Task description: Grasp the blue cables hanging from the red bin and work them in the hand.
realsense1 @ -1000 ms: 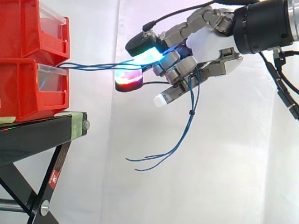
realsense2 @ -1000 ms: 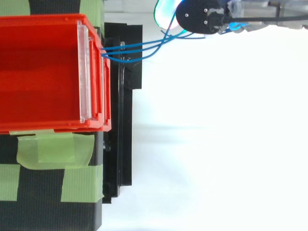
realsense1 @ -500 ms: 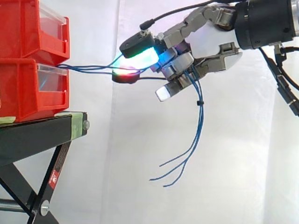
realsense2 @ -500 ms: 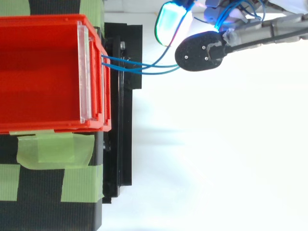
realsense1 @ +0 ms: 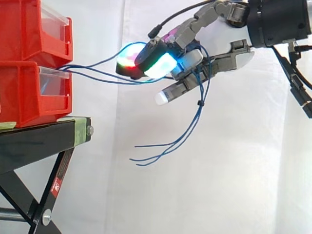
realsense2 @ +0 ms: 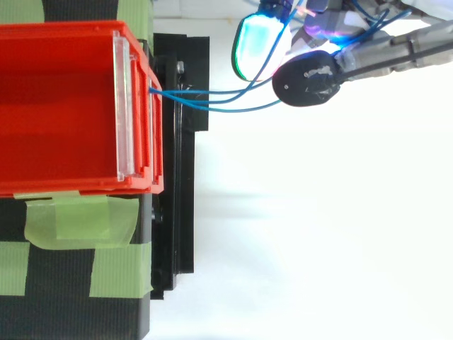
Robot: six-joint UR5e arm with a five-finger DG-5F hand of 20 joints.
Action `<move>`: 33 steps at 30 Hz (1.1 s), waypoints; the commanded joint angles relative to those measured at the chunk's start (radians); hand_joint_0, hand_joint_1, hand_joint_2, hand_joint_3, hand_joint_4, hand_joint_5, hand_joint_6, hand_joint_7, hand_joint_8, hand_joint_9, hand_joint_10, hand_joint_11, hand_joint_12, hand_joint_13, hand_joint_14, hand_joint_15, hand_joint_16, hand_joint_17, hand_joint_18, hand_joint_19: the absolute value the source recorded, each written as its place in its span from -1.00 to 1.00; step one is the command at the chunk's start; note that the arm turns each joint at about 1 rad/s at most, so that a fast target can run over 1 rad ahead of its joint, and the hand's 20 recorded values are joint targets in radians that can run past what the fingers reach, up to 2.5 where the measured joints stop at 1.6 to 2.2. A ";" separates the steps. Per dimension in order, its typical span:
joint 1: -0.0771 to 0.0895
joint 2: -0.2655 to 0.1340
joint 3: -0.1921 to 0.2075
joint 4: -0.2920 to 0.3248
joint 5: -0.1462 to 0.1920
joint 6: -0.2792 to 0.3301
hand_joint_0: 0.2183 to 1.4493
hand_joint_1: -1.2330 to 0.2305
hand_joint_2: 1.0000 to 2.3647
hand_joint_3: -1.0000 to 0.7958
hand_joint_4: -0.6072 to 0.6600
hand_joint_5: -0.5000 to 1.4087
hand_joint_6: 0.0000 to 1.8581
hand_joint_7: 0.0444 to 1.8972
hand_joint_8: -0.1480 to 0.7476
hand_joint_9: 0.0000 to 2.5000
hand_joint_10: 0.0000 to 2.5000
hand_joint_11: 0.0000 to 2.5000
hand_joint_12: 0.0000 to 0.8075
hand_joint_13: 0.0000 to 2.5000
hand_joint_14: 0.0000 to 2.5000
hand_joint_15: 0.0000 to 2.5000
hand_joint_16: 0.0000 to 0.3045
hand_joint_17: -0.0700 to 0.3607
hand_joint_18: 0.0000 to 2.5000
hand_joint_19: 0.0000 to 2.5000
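The loose ends of the blue cables [realsense1: 70,68] are swinging back towards the black stand [realsense1: 39,139], riding higher than a moment ago. The cables are running from the front of the lower red bin [realsense1: 29,92] across to the hand [realsense1: 214,41]. Its curled fingers are gripping them, and the tails are dangling beneath the palm.

The hand [realsense1: 214,39] is gripping the blue cables [realsense1: 199,104] in curled fingers — they are stretching from the lower red bin [realsense1: 29,92], loose ends dangling.
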 commanded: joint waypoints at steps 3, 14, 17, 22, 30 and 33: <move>0.000 0.003 0.000 -0.010 0.001 0.036 0.63 -0.32 -0.99 0.26 0.34 -0.26 -0.57 0.24 0.29 -0.85 1.00 0.93 0.27 -0.59 1.00 0.12 -0.67 -0.15 -0.45 -0.43; 0.006 0.003 0.000 -0.031 -0.002 0.088 0.04 -0.30 -0.98 -0.29 0.49 -0.24 -0.67 0.31 0.36 -0.84 1.00 0.97 0.35 -0.56 1.00 0.16 -0.60 -0.04 -0.24 -0.30; 0.006 0.003 0.000 -0.031 -0.001 0.085 -0.03 -0.27 -0.98 -0.37 0.49 -0.24 -0.69 0.33 0.36 -0.84 1.00 0.97 0.34 -0.56 1.00 0.15 -0.61 -0.05 -0.25 -0.29; 0.007 0.003 0.000 -0.031 -0.004 0.084 -0.12 -0.24 -0.99 -0.68 0.48 -0.22 -0.68 0.35 0.35 -0.79 1.00 0.99 0.31 -0.55 1.00 0.13 -0.63 -0.08 -0.23 -0.23; 0.009 0.003 0.000 -0.037 0.001 0.072 -0.09 -0.24 -0.99 -0.88 0.46 -0.14 -0.50 0.32 0.36 -0.58 1.00 1.00 0.29 -0.37 1.00 0.16 -0.64 -0.11 0.00 -0.24; 0.009 0.003 0.000 -0.036 0.001 0.072 -0.03 -0.25 -0.99 -0.86 0.41 -0.08 -0.48 0.33 0.31 -0.50 1.00 1.00 0.24 -0.30 1.00 0.19 -0.67 -0.15 0.06 -0.18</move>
